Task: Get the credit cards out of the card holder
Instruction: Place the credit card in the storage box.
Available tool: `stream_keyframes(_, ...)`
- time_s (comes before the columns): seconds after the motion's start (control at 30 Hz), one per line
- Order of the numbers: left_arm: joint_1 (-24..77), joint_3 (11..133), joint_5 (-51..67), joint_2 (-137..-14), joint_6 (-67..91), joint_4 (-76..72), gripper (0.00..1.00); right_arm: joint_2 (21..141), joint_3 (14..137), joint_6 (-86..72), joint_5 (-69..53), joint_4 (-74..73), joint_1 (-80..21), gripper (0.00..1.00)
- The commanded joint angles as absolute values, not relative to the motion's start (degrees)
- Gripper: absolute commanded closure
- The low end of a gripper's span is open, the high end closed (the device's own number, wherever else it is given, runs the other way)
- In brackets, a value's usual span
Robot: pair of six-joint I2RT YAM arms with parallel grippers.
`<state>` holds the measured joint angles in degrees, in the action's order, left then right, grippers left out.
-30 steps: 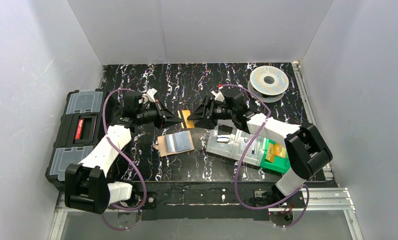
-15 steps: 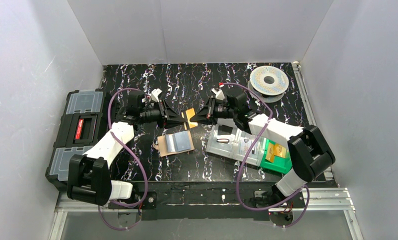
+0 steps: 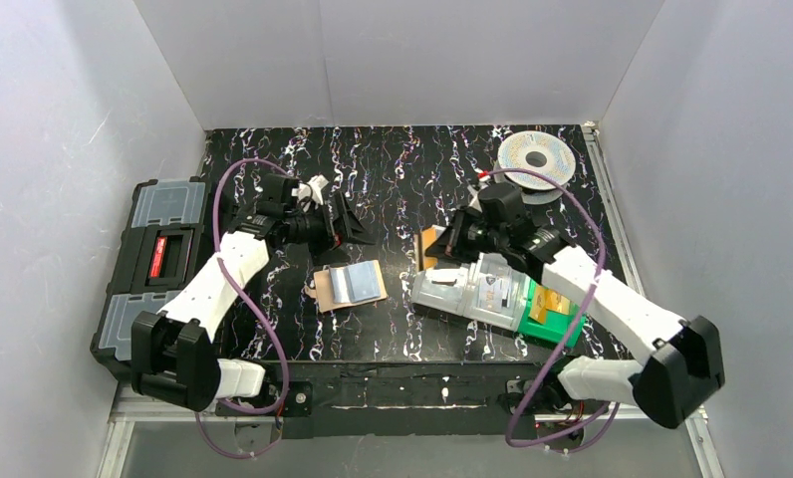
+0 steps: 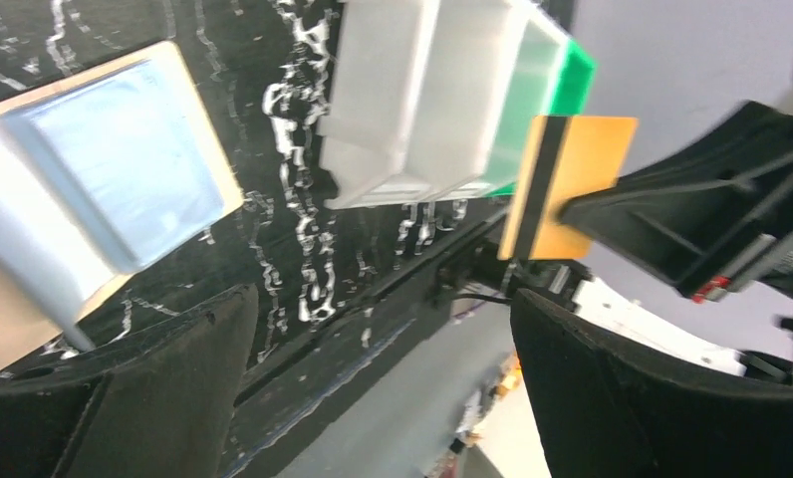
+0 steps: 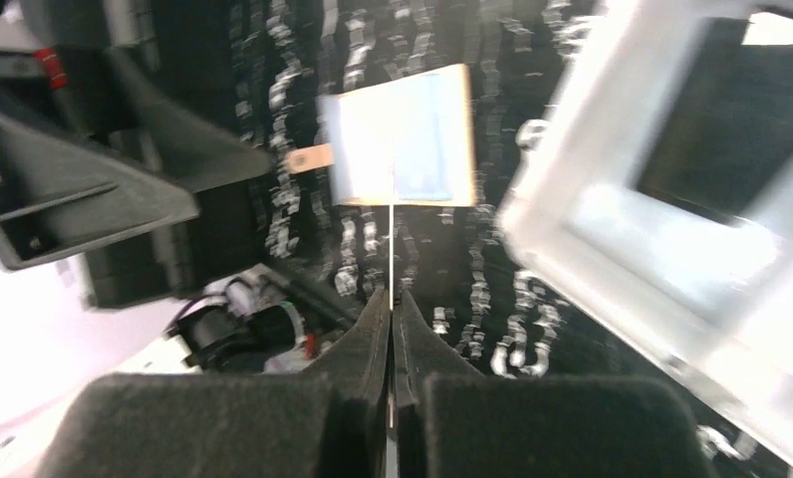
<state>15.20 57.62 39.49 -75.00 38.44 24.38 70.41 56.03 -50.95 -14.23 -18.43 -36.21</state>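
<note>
Setting: a black marbled table [image 3: 393, 169] seen from above, with one robot arm at each side.
Card holder: the tan card holder [image 3: 323, 292] lies open and flat on the table, near the middle, between the two arms.
Sleeves: the pale blue, shiny pieces are the card holder's plastic sleeves, with no claw touching them.
Left claw: the left gripper [image 3: 358, 225] hangs above the table just behind the card holder, its fingers spread wide and holding nothing.
Right claw: the right gripper [image 5: 391, 297] has its fingers pressed together, pinching a thin yellow-gold card [image 4: 572, 184] that has a dark stripe.
Held card: it is up in the air, above the left end of the clear tray.
Nearby: the clear compartment tray [image 3: 469, 291] sits right of the card holder, touching a green bin [image 3: 552, 317].
</note>
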Motion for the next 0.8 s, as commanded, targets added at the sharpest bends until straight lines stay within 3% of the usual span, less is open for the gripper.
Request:
stream_keyframes(0.0,18.3,60.9,28.5,-74.0,31.9,34.3,0.02,64.2,58.1,-46.7,3.6,-36.7,-35.9,0.99)
stream_keyframes(0.27,21.2,63.8,25.1,-78.9,28.3,36.8,0.02,56.9,58.4,-51.6,25.7,-61.5,-32.9,0.99)
stream_keyframes(0.4,21.6,64.3,25.8,-79.9,28.5,35.8,0.02,55.2,57.7,-52.3,31.1,-68.5,-28.0,0.99)
stream_keyframes(0.77,22.8,64.6,27.9,-81.3,28.5,34.6,0.02,59.4,53.7,-48.3,32.5,-65.9,-17.0,0.99)
